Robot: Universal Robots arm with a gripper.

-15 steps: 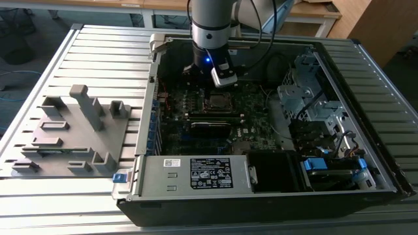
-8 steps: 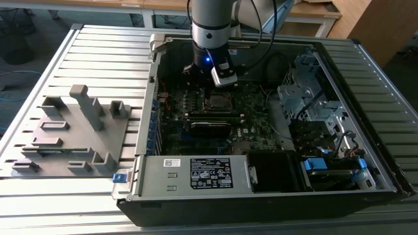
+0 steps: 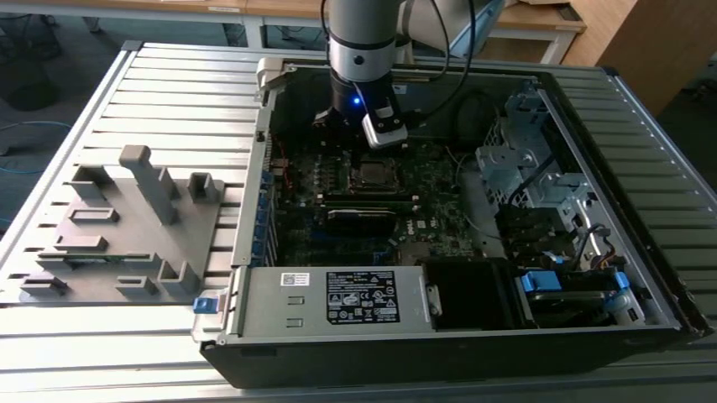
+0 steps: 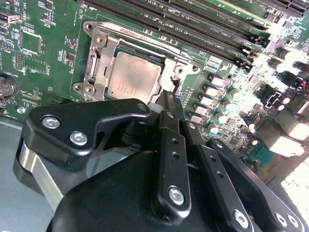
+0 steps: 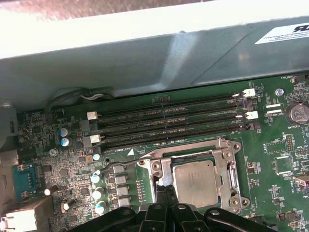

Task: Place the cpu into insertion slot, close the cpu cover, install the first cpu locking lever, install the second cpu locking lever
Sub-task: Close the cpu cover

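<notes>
One cpu sits in its socket, cpu cover down around it.
Gripper fingertips pinched together, gripping nothing, at the socket's edge; four memory slots just beyond, one coin battery apart.

Dull silver-grey on the small square metal-topped cpu; brighter silver on the thin framed cpu cover; green on the flat circuit board; matte black claw; pale grey ribbed stripes across the slatted tabletop.
</notes>
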